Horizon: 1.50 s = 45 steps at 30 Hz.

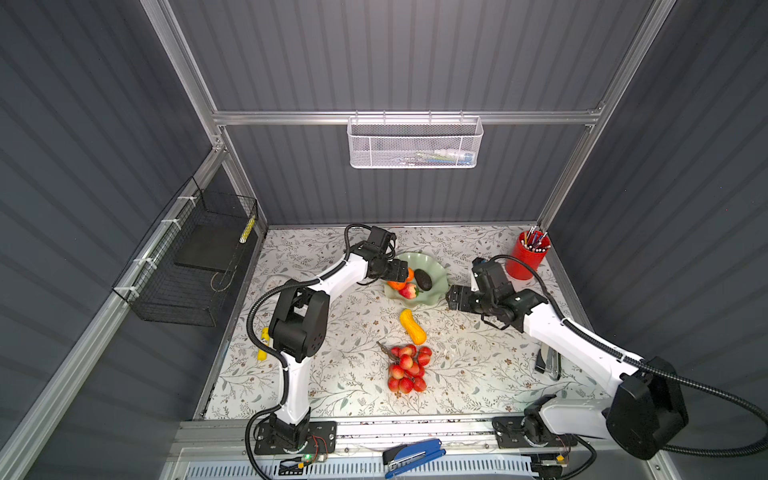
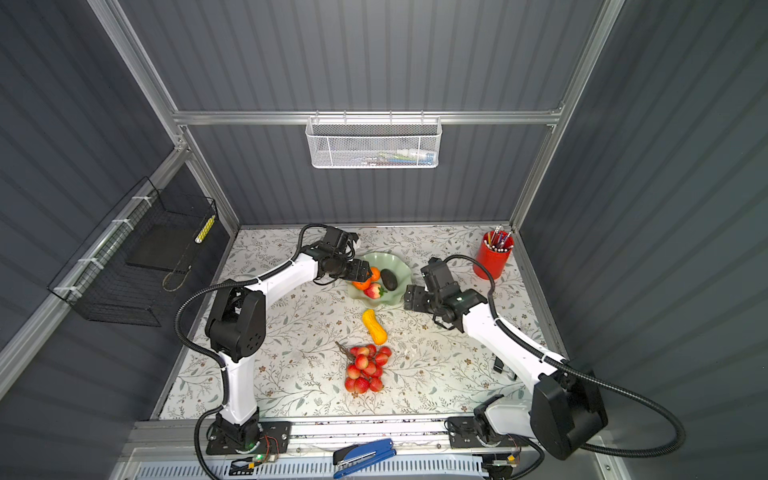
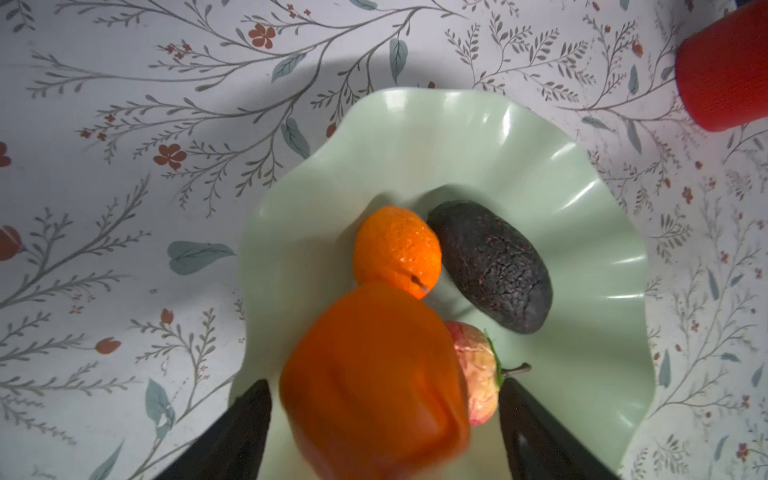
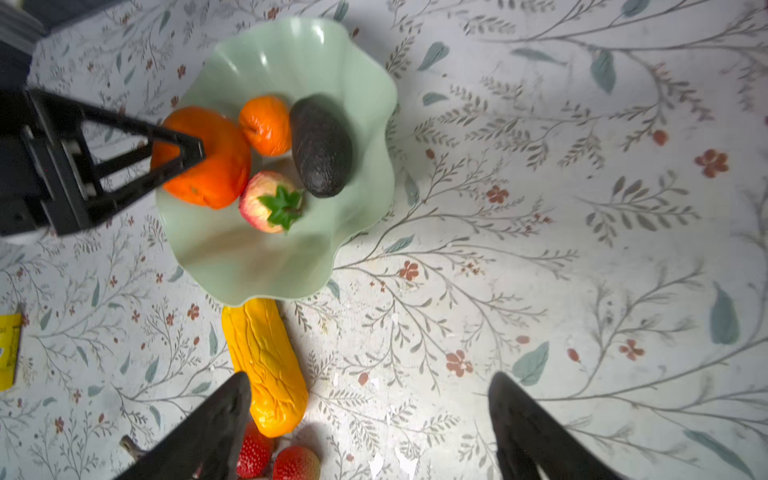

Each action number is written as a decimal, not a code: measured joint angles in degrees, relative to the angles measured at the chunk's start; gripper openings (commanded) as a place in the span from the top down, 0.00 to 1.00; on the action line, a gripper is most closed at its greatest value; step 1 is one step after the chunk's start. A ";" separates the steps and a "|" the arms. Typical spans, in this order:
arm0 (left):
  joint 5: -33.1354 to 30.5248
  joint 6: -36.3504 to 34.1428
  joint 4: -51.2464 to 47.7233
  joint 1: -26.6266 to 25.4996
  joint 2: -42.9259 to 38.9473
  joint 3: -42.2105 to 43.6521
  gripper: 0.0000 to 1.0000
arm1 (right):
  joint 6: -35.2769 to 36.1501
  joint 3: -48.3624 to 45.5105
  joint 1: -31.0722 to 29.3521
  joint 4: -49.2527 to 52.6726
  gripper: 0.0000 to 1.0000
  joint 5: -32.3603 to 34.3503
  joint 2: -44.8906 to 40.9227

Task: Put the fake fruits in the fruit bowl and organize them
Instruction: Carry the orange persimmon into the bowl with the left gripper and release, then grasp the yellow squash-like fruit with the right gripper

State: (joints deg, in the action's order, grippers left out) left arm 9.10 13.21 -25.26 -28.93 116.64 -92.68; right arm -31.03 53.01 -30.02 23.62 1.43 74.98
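Left gripper (image 3: 382, 386): jaws spread wide astride big orange fruit (image 4: 216, 166) in bowl (image 4: 257, 266), gaps both sides.
Right gripper (image 4: 371, 380): jaws spread wide, empty, beside bowl.

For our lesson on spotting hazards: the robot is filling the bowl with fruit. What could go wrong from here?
1. The big orange fruit sits at the edge of the bowl, between the open fingers of the left gripper. Pulling back could drag it out.
2. The yellow fruit ends right at the bowl's rim, so the right gripper may shove the bowl when grabbing it.
3. The berries are a wide bunch and might catch the rim.
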 measured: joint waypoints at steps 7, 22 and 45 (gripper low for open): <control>-3.58 1.90 3.10 0.00 -6.56 0.07 0.02 | -0.07 2.03 -8.81 -0.68 0.14 -0.28 8.26; -29.73 12.92 10.21 1.75 -58.27 39.91 0.00 | -2.08 15.89 -17.14 -3.23 0.28 0.11 31.12; -25.38 33.79 5.16 1.75 -64.39 58.69 0.00 | -1.03 8.79 -17.77 4.15 0.67 9.05 17.18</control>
State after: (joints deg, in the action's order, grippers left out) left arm -16.27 47.00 -20.10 -27.18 52.25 -34.00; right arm -32.05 61.80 -47.79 27.77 10.48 92.16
